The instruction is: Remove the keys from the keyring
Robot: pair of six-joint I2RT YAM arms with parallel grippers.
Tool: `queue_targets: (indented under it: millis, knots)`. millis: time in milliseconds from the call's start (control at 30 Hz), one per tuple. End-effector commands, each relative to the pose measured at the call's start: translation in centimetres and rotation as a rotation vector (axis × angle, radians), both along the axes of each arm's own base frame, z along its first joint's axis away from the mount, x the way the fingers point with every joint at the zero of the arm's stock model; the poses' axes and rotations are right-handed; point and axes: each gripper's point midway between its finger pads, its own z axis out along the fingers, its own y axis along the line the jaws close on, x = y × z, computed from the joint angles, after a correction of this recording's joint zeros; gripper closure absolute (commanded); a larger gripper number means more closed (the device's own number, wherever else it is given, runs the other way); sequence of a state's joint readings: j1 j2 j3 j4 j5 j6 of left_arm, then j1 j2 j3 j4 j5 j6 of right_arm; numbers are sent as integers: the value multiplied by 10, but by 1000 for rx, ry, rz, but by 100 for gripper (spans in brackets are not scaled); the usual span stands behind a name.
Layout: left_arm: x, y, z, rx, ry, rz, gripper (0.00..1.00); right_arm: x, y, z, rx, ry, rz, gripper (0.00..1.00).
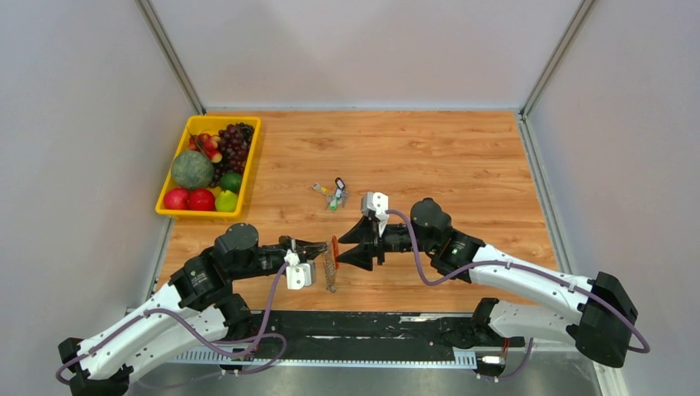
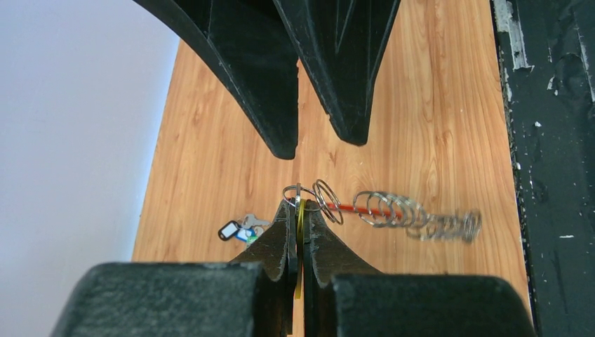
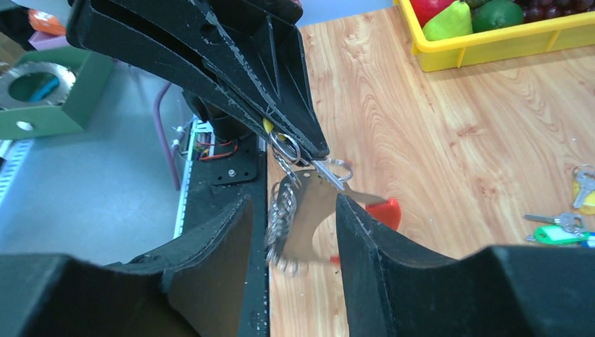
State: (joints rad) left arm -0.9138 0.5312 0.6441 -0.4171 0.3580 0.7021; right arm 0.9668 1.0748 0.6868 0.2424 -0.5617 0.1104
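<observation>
Between two hands [image 1: 322, 247] [image 1: 342, 252], one red keyring [image 1: 335, 247]

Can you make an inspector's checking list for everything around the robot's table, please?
Surface: wooden table, mostly bare.
Job's things: red keyring and keys, held up between the two grippers.
Clutter: yellow tray of fruit at the far left; small key cluster with coloured tags, lying apart.
Grippers: left gripper shut on a thin yellow piece of the bunch; right gripper open, fingers just short of the keys.
Cables: purple cables run along both arms.
Surroundings: grey walls on three sides.
</observation>
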Motion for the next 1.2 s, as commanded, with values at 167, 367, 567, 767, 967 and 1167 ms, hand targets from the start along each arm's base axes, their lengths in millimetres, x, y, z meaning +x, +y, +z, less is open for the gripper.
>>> queue_targets:
  millis: [167,367,567,767,967,1167]
  knots:
    - [0,-3,14,-39,-38,-14,100,4,17,15,-16,-218,-1,54]
    - [1,-2,14,-38,-39,-10,100,-1,25,15,-24,-223,36,61]
    - [0,-2,14,-39,-39,-12,100,-8,30,14,-28,-216,68,71]
    - [0,-2,15,-39,-39,-11,100,-10,31,14,-33,-202,73,97]
    - [0,-2,14,-39,-38,-12,100,-4,22,16,-33,-167,4,100]
    - [1,-3,14,-36,-37,-11,100,0,15,23,7,-4,-83,100]
